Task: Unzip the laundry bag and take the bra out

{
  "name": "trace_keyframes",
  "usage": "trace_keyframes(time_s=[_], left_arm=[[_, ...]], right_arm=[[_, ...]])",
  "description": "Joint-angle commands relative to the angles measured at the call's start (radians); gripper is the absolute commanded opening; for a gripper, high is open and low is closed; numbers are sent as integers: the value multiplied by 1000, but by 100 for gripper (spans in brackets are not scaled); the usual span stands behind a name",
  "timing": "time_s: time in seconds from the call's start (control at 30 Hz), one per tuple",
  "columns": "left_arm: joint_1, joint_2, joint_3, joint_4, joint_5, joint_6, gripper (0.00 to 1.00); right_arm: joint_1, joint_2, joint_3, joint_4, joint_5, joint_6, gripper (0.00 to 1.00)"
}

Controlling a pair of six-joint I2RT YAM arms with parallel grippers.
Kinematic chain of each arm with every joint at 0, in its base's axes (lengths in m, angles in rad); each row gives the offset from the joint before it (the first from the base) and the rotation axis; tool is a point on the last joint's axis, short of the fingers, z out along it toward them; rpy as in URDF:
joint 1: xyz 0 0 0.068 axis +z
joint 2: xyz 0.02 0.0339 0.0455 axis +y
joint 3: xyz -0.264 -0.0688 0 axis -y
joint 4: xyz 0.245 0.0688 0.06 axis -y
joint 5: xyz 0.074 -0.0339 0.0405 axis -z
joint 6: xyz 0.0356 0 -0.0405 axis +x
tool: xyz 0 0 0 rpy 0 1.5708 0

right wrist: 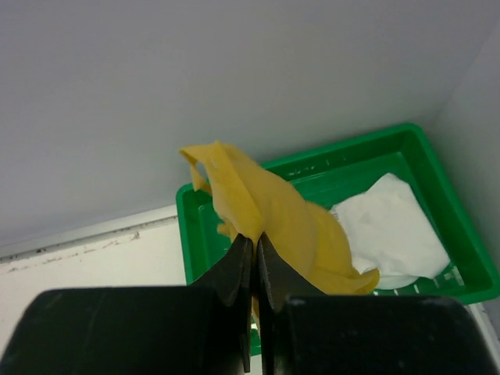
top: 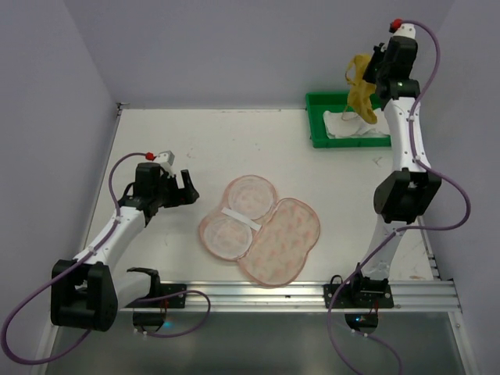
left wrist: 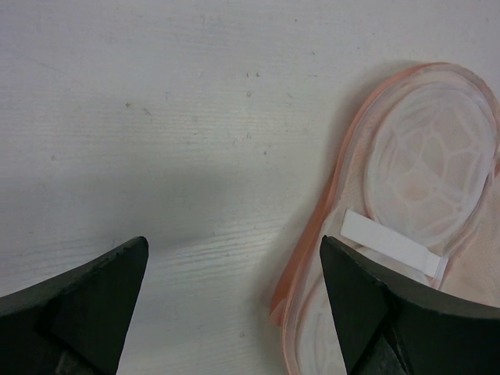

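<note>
The laundry bag [top: 281, 241] lies unzipped and spread flat mid-table, its printed half to the right and its pale-lined half [top: 238, 215] to the left. My left gripper [top: 188, 187] is open just left of it. In the left wrist view its jaws [left wrist: 233, 244] straddle bare table, the right finger over the bag's pink rim [left wrist: 312, 234]. My right gripper [top: 373, 74] is raised above the green tray, shut on the yellow bra [top: 361, 92]. In the right wrist view, the bra [right wrist: 273, 211] hangs from the closed jaws [right wrist: 255, 237].
A green plastic tray [top: 319, 117] sits at the back right against the wall, with a white cloth [top: 348, 126] in it; both appear in the right wrist view, tray [right wrist: 195, 234] and cloth [right wrist: 391, 226]. Walls enclose the table on three sides.
</note>
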Motion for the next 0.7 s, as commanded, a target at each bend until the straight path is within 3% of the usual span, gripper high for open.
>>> trace_keyframes(time_s=[0.0,0.2,0.67], left_arm=[[7,5,7,8,-22,25,94],[5,11,9,5,-33,26,94],[7,22,7,0,-41,25,94]], right_arm=[[9,47,7,96,-84,67,0],[9,33,-73,120,-124,150,0],[-15,30,-18,106,-322,261,0]])
